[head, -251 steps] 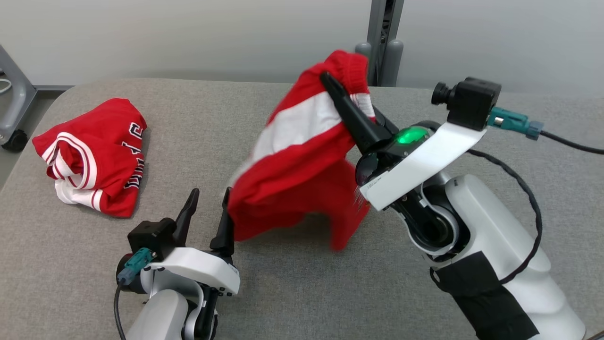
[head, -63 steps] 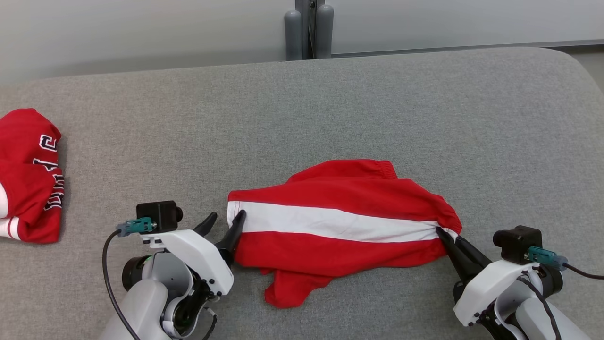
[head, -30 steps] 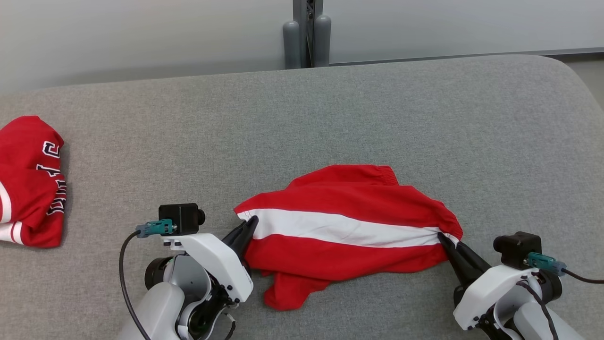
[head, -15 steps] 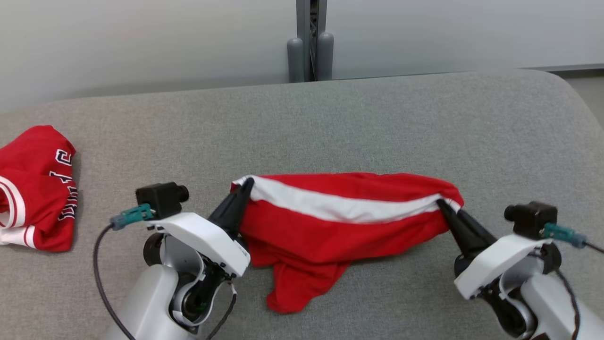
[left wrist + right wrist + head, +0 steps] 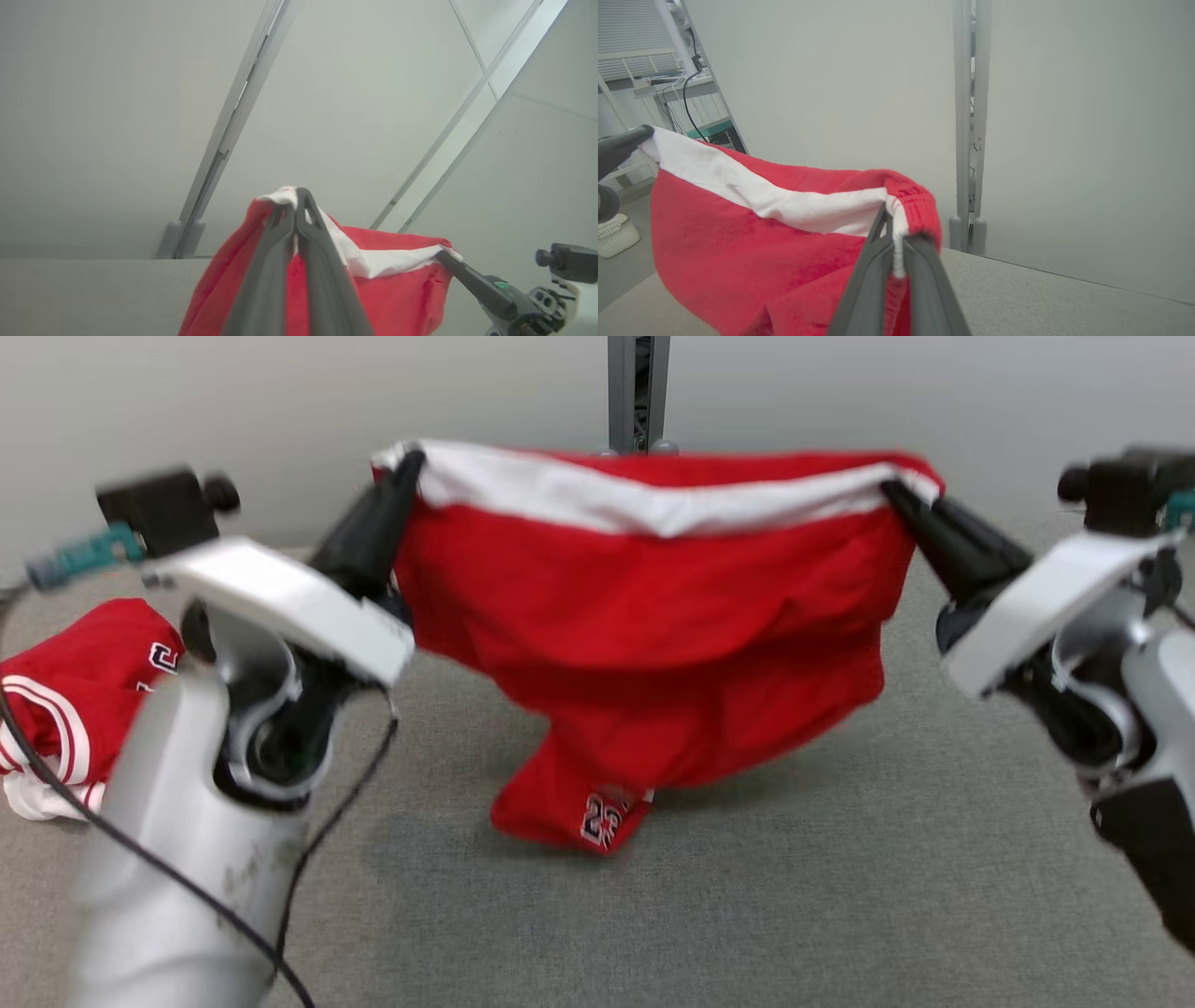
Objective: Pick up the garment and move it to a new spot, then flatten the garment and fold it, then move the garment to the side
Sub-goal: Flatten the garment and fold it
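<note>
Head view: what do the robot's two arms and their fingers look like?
Both arms have pale grey-white shells with dark joints. Each ends in two long, dark, tapering fingers. A black camera with a teal plug sits on each wrist. A thin black cable hangs from the left arm; the right forearm wears a black band.
</note>
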Controlling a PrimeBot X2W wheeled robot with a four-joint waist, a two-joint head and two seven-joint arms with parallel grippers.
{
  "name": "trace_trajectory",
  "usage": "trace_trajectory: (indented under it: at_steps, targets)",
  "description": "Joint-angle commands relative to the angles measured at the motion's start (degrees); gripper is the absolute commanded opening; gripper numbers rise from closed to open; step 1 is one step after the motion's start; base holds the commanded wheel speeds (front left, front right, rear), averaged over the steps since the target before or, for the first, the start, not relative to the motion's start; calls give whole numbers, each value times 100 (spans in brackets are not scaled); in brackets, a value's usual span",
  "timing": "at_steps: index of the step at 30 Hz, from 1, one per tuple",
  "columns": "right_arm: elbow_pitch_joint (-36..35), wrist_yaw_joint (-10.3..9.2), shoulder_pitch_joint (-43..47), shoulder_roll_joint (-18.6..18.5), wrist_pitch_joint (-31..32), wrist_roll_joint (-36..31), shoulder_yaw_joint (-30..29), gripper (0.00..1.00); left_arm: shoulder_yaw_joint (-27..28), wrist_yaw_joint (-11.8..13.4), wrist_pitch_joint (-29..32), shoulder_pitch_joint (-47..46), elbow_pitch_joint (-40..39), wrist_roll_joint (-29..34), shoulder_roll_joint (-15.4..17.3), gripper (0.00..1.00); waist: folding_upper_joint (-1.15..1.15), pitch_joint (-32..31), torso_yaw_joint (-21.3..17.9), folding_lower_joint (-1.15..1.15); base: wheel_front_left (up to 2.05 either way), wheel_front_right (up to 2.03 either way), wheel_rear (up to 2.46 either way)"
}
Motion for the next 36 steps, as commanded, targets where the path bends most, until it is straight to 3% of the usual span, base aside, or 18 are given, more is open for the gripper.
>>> trace_trajectory:
  at_steps: [1,5,9,15,19,26,32,36]
  targets:
    - [186,10,-425,-16,168,-92,49,0,69,96,121,-468,167,-47,33,0,0,103,46,0,0,0,0]
    - [639,10,-1167,92,302,-260,163,0,68,195,168,-1269,606,161,72,0,0,286,98,0,0,0,0]
    - [1402,9,-2120,300,32,-493,189,0,70,243,-88,-2318,1285,393,-50,0,0,622,176,0,0,0,0]
    - [2591,6,-3244,519,-1089,-1047,40,0,152,65,-857,-3482,2137,635,-197,0,0,1115,365,0,0,0,0]
    - [3328,5,-3651,685,-1835,-1411,20,0,159,-171,-1336,-3783,2519,672,-248,0,0,1416,454,0,0,0,0]
    - [3771,6,-2931,926,-2189,-1237,663,0,-146,-534,-1752,-2849,2558,443,-361,0,0,1522,565,0,0,0,0]
    - [3197,6,-1922,741,-2263,-709,1324,0,-507,-577,-1938,-1427,1806,262,-158,0,0,1370,499,0,0,0,0]
    - [2455,6,-1186,490,-2261,-508,1527,0,-662,-582,-1977,-325,1004,168,86,0,0,1197,437,0,0,0,0]
